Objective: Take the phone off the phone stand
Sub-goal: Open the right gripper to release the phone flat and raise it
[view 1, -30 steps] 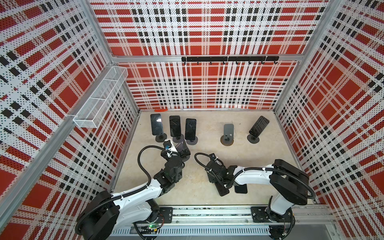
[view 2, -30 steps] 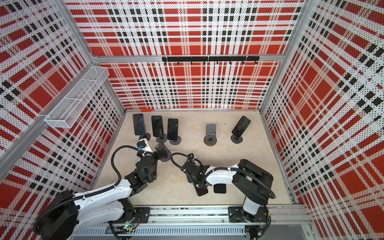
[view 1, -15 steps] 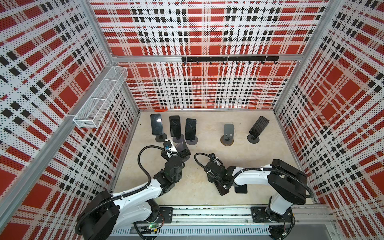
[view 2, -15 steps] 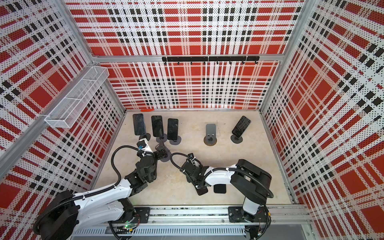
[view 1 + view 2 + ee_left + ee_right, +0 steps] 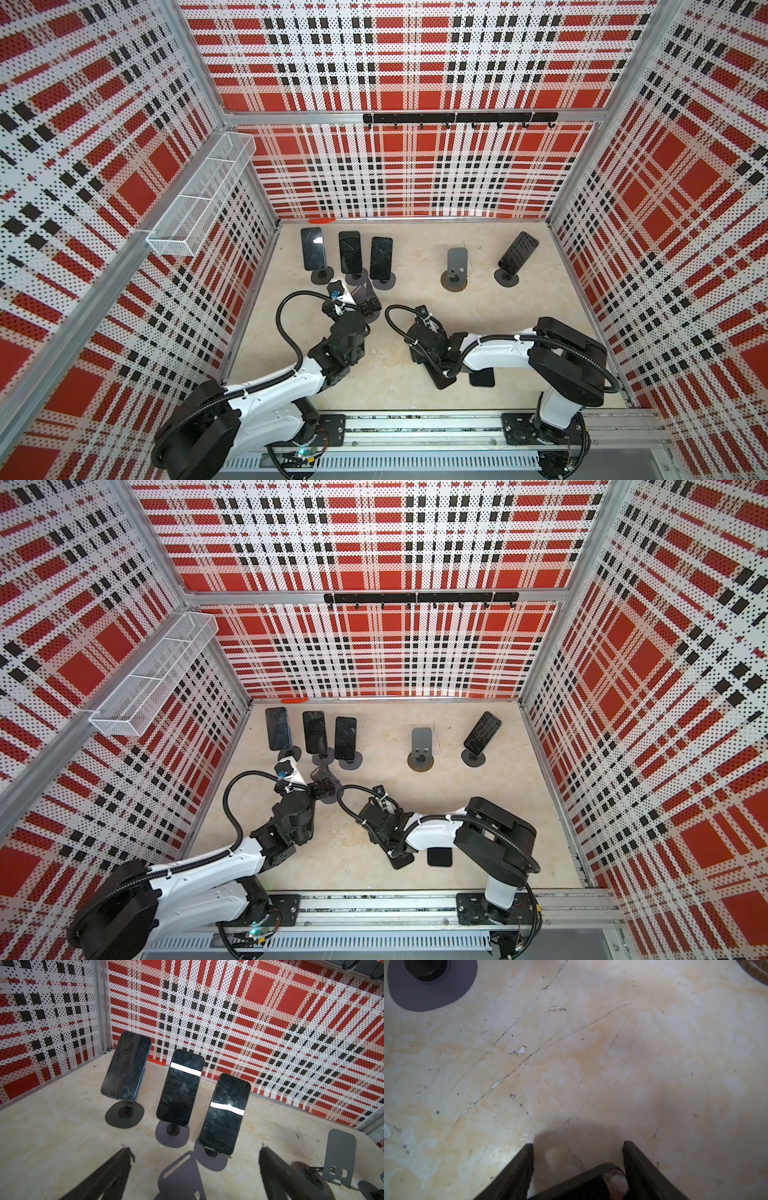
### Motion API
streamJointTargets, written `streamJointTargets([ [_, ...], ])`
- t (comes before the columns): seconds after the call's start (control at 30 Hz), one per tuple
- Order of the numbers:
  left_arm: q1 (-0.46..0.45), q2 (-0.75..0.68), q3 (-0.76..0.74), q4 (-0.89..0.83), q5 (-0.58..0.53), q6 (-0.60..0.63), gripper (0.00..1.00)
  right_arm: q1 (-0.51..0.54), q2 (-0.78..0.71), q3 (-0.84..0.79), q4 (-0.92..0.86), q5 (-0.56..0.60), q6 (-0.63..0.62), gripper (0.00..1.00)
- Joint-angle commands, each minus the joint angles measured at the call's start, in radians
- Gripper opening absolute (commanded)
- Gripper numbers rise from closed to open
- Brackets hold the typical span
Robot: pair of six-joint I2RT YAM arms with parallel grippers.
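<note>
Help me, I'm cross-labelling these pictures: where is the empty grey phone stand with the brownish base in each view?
In a top view: empty grey stand, back, right of the three-phone row.
In a top view: same spot.
Left wrist: beside that row.
Right wrist: maybe a brown sliver of base.
Landmark: the three-phone row, absent from right wrist.

In a top view, a plaid-walled booth surrounds a beige table (image 5: 498, 307). Along its far side, three phones (image 5: 350, 252) stand propped on stands at the left, then an empty stand (image 5: 457, 266) and a tilted phone (image 5: 518, 253) at the right. The left gripper (image 5: 369, 306) hovers just near of the three. The right gripper (image 5: 441, 368), low near the middle, clamps a phone (image 5: 443, 377). A flat phone (image 5: 482, 378) lies just to its right.
</note>
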Motion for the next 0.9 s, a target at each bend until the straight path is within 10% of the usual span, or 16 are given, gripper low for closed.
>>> streamJointTargets([
  [0.0, 0.006, 0.008, -0.003, 0.002, 0.002, -0.002, 0.98, 0.007, 0.058, -0.017, -0.056, -0.081, 0.032, 0.71],
  [0.87, 0.007, 0.018, 0.0, 0.001, 0.007, -0.002, 0.98, 0.007, 0.096, 0.03, -0.108, -0.16, -0.01, 0.79],
])
